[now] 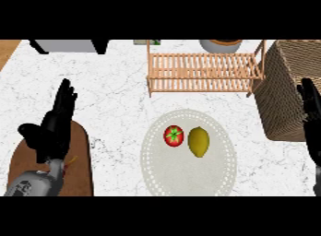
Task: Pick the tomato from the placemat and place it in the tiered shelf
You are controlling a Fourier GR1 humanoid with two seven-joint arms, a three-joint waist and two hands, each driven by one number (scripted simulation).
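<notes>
The tabletop (115, 69) is white marble with grey veining. A pale round placemat (221, 173) lies on it in the lower middle of the view. The tomato (173, 136) rests on the placemat, left of centre, red with a green stem cap facing up. A yellow lemon (199, 141) lies just beside it on the right, the two nearly touching; whether they make contact cannot be told.

The tiered shelf (204, 71) stands beyond the placemat, toward the top of the view. It is made of light wooden slats with upright posts at the corners. No item is visible on its slats. The tomato is well apart from it.

The left hand (54, 126) shows at the left side, above a brown wooden board (81, 175) at the lower left. Its fingers are straight and extended, pointing away from the robot, holding nothing. It is well apart from the tomato.

The right hand (313, 124) shows at the right edge, in front of a woven wicker basket (286, 83). Its fingers are likewise straight, apart from any object, holding nothing.

A grey pot (221, 45) sits behind the shelf at the top edge. A grey appliance (68, 45) stands at the upper left.
</notes>
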